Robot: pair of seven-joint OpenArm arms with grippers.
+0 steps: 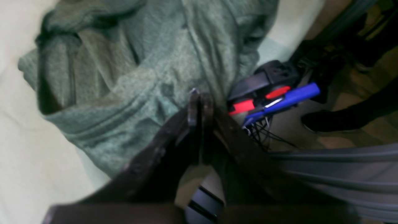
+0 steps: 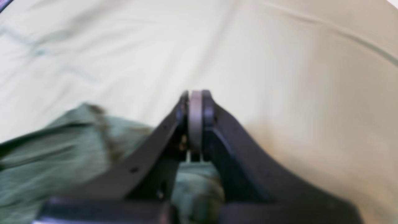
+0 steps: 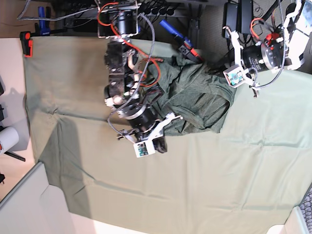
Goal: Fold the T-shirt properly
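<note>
Fabric of the T-shirt (image 3: 195,97) is lying bunched; both closed, seemingly empty end effectors, left (image 1: 199,96) and right (image 2: 196,96), are risking dragging it crooked.

Robotics lab, cloth-covered table (image 3: 195,185), exposed cables (image 3: 146,29), clamps (image 3: 28,43)

Two black robot arms with white brackets and red wiring.

Each pincer, the left pincer (image 1: 199,96) and the right pincer (image 2: 196,102), had dark, curved, tapering fingers dotted with small screw holes. In the base view, cylindrical black motor joints carried white brackets, small green-marked boards, looping red and black cables, and a ribbed grey hose.
</note>
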